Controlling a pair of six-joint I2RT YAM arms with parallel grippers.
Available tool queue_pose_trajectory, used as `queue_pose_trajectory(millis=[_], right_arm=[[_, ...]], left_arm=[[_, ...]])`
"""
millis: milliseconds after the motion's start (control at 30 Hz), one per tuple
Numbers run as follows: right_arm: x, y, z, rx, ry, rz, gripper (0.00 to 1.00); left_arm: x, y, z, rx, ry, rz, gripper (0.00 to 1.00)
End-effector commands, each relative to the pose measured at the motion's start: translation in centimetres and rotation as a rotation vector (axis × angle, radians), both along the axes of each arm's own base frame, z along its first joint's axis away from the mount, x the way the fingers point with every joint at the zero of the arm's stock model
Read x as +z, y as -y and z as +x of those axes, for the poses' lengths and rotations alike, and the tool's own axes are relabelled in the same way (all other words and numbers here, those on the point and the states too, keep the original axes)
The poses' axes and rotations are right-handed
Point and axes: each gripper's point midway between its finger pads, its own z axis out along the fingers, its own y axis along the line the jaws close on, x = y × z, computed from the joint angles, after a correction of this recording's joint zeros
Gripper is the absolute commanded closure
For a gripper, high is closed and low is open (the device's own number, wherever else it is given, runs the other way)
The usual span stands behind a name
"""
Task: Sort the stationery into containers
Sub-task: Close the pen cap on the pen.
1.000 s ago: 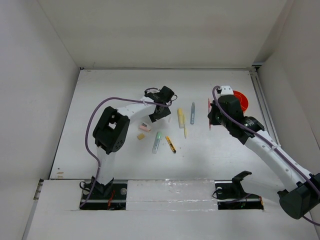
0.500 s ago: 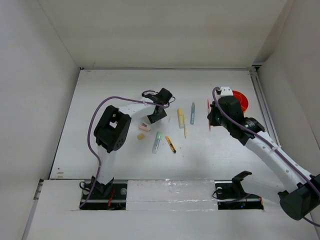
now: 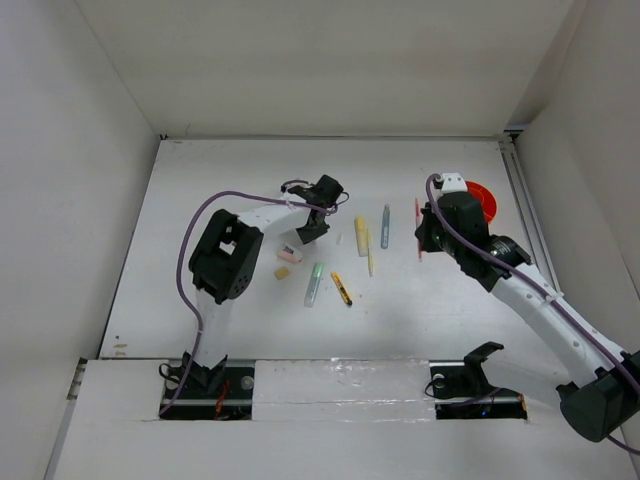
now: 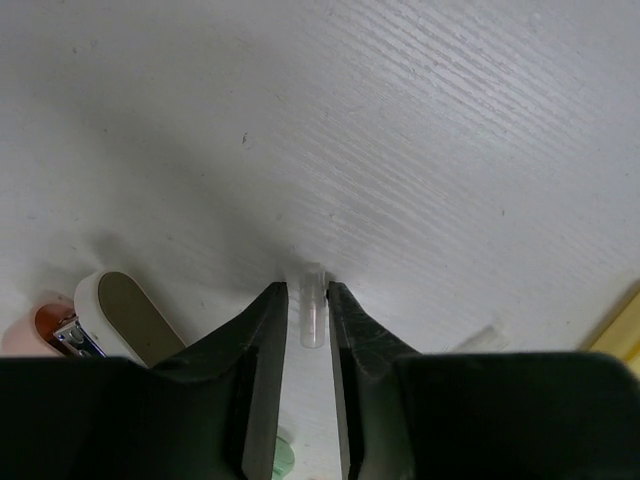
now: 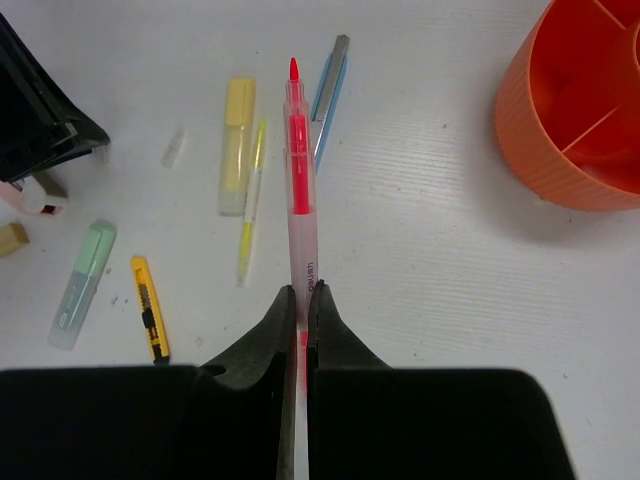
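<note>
Top view: orange pot near the worktop's right edge, red pen just left of it.
Left wrist: left gripper narrowly apart, straddling a clear cap.
Right wrist: right gripper clamped on the red pen.

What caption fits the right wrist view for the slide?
Right claw shut on the red pen, with the divided orange pot at upper right.

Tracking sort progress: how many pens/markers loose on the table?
4: blue pen, yellow marker and thin yellow pen beside it, green marker nearer the robot. The red pen is in the right claw, uncounted. The left arm could hide more.
</note>
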Motion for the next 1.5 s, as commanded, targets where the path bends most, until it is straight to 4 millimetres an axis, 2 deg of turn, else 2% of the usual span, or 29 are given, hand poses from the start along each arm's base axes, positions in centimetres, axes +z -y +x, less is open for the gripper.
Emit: queue_pose_trajectory(millis=[0,200,267,300,333,367,433,467,500,533,600,633,700,733,833,867,900,933,967,1000,1067,1100,1167,1200,1367,1400,1467], right_arm=[[2.4,-0.3,0.6,0.009,0.082,0.048,1.0],[2.6,-0.8,0.6,0.038,0.088,0.058,1.0],[2.8,-1.9,0.7,0.1,0.095,0.086,1.0],[2.0,-2.4,0.5,0.146,0.087,0.08,1.0],[2.3,-3.0,1.0,0.175,0.119,0.107,1.0],[1.0,-4.3,0.4,0.243,0.089,0.138,1.0],[0.6,-5.4,0.6,0.304,0.095,0.173,1.0],[0.5,-6.0,0.4,0.343,0.082,0.199,1.0],[-0.1,-6.4,0.2,0.362,0.064,0.206,1.0],[-0.6,-7.0,0.5,0.377,0.054,0.23,1.0],[-0.8,-8.5,-0.1,0.443,0.037,0.292,1.0],[-0.9,-9.1,-0.2,0.467,0.031,0.318,1.0],[-0.2,-10.2,-0.2,0.499,0.046,0.381,1.0],[-0.2,-10.4,-0.3,0.502,0.046,0.397,1.0],[-0.2,-11.8,-0.3,0.541,0.03,0.453,1.0],[-1.0,-12.4,-0.4,0.551,0.001,0.46,1.0],[-1.1,-12.6,-0.2,0.54,-0.016,0.473,1.0],[-1.4,-13.0,-0.2,0.543,-0.027,0.479,1.0],[-1.6,-13.4,-0.3,0.546,-0.038,0.486,1.0],[-1.6,-13.5,-0.1,0.537,-0.042,0.503,1.0],[-1.2,-14.8,-0.6,0.58,-0.031,0.521,1.0],[-1.7,-15.2,-0.8,0.58,-0.052,0.525,1.0],[-1.2,-15.5,-0.6,0.578,-0.03,0.533,1.0],[-0.8,-15.9,-0.8,0.593,-0.025,0.535,1.0],[0.2,-16.4,-0.5,0.588,0.004,0.542,1.0],[-0.2,-16.4,-0.2,0.577,-0.003,0.536,1.0],[-0.8,-16.6,0.1,0.573,-0.021,0.531,1.0]], left_arm=[[-3.0,-1.3,-1.7,0.018,-0.1,0.061,0.81],[-4.3,-1.6,-2.3,0.012,-0.14,0.056,1.0],[-4.3,-1.1,-2.0,-0.02,-0.134,0.043,1.0],[-4.5,-1.3,-2.0,-0.026,-0.141,0.036,1.0],[-3.8,-0.9,-1.6,-0.042,-0.121,0.016,1.0],[-3.1,-0.4,-0.7,-0.081,-0.08,0.002,1.0],[-0.2,1.1,0.1,-0.133,-0.014,-0.075,1.0],[1.6,2.2,1.2,-0.157,0.053,-0.124,1.0],[2.4,2.5,1.1,-0.206,0.076,-0.141,1.0],[5.3,3.3,1.4,-0.235,0.138,-0.201,1.0],[8.9,4.5,2.4,-0.278,0.257,-0.279,1.0],[9.5,4.6,2.1,-0.304,0.283,-0.297,1.0],[14.0,5.8,2.6,-0.353,0.406,-0.376,1.0],[14.2,5.8,2.3,-0.372,0.421,-0.386,1.0],[18.3,6.6,2.5,-0.422,0.564,-0.462,1.0],[18.3,6.5,2.3,-0.423,0.576,-0.467,1.0],[19.6,6.5,2.3,-0.425,0.611,-0.482,1.0],[20.1,6.5,2.3,-0.426,0.633,-0.491,1.0],[19.6,6.5,2.3,-0.418,0.63,-0.5,1.0],[20.9,6.4,2.1,-0.42,0.666,-0.515,1.0],[21.8,6.5,2.3,-0.416,0.711,-0.541,1.0],[22.7,6.5,2.2,-0.417,0.733,-0.551,1.0],[22.7,6.7,2.1,-0.429,0.729,-0.56,1.0],[23.3,7.0,2.1,-0.445,0.739,-0.566,1.0],[22.5,6.9,1.6,-0.453,0.732,-0.571,1.0],[23.3,6.8,1.5,-0.455,0.751,-0.579,1.0],[22.5,6.7,1.4,-0.46,0.745,-0.568,1.0]])
